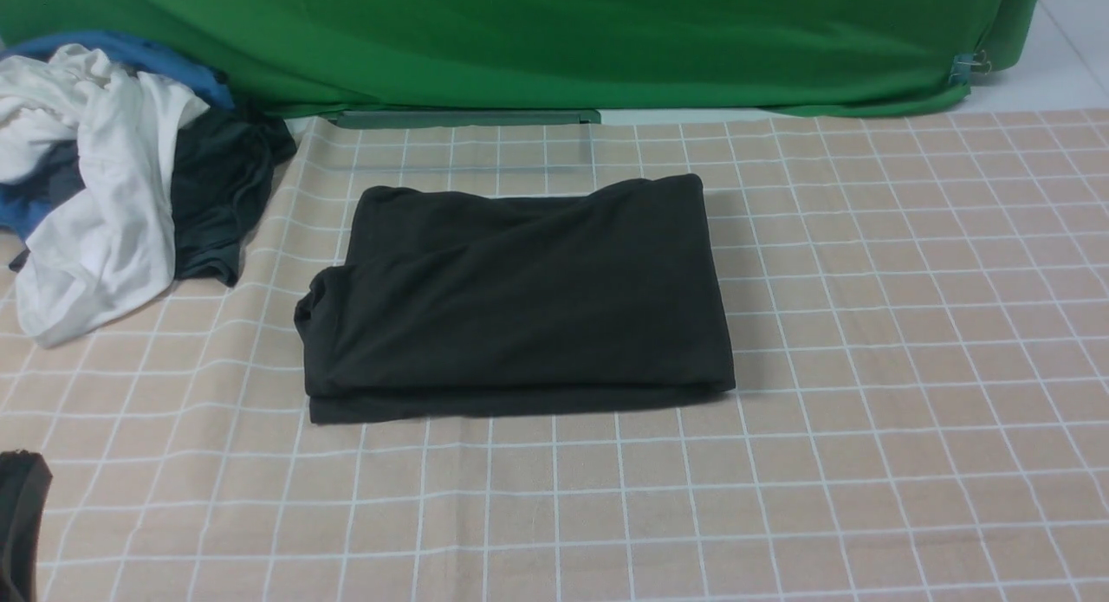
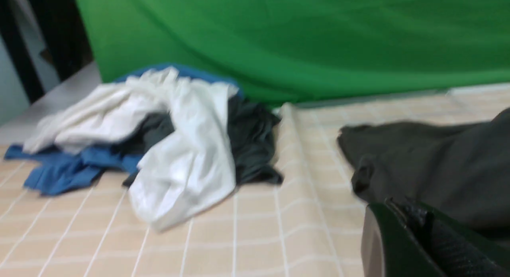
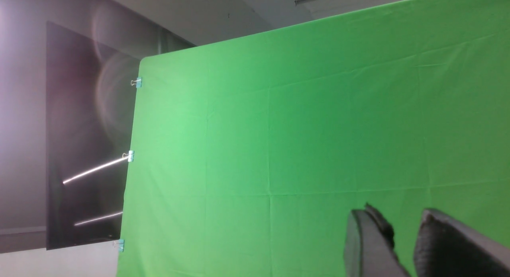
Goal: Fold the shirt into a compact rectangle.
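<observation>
The table [image 1: 866,463], under a beige checked cloth, carries the shirt [image 1: 520,299] near the middle, a little toward the far edge. It is already folded into a thick, roughly rectangular stack, its long axis running side to side, parallel to the near edge. The far edge of the stack is wavy and a small bulge sticks out at its left side, so by my reading the fold is done or close to done, needing at most a tidy there.

At the far left corner lies a pile of clothes [image 1: 104,178], white, blue and dark, apart from the shirt.

The left gripper [image 2: 414,237] shows blurred in its wrist view, raised above the table and well off the shirt's near left, with the shirt lying to its right and ahead. Its jaws are closed together and nothing appears caught in them. A dark shape at the near left edge of the table in the front view is probably this arm. It is the nearer arm, so any touch-up of the bulge would fall to it.

The right gripper [image 3: 402,245] points up at the green backdrop [image 3: 318,129], well away from the shirt. Its fingers stand parted with green showing between them, holding nothing.

No print, label or writing can be read on the shirt as it lies.
</observation>
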You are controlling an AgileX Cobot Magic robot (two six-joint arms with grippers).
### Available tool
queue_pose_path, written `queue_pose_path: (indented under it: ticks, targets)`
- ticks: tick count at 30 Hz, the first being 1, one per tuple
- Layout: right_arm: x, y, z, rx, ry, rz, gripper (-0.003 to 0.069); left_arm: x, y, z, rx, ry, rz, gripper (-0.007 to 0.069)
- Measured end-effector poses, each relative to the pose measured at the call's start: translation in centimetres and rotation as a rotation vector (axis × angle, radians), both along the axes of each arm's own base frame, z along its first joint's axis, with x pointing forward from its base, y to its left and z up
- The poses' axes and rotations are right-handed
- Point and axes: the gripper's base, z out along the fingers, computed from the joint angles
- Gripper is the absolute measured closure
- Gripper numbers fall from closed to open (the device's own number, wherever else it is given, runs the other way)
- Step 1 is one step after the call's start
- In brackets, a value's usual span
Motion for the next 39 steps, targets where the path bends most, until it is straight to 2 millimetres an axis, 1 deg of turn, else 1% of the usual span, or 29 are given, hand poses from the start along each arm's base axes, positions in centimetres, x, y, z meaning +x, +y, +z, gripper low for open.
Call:
queue_pose_path:
  ticks: [7, 34, 36, 39]
  targets:
    - [0.0, 0.0, 0.0, 0.0, 0.001, 0.0, 0.0424, -0.1, 0.0, -0.9, -0.009, 0.095, 0.002, 0.0605]
    - [0.0, 0.0, 0.0, 0.0, 0.001, 0.0, 0.0422, -0.1, 0.0, -1.0, -0.009, 0.104, 0.002, 0.0602]
    - [0.0, 0.0, -0.2, -0.021, 0.008, -0.011, 0.0422, -0.1, 0.0, -1.0, -0.009, 0.104, 0.002, 0.0602]
    - [0.6, 0.1, -1.9, -0.112, 0.075, -0.084, 0.0422, -0.1, 0.0, -1.0, -0.008, 0.104, 0.002, 0.0602]
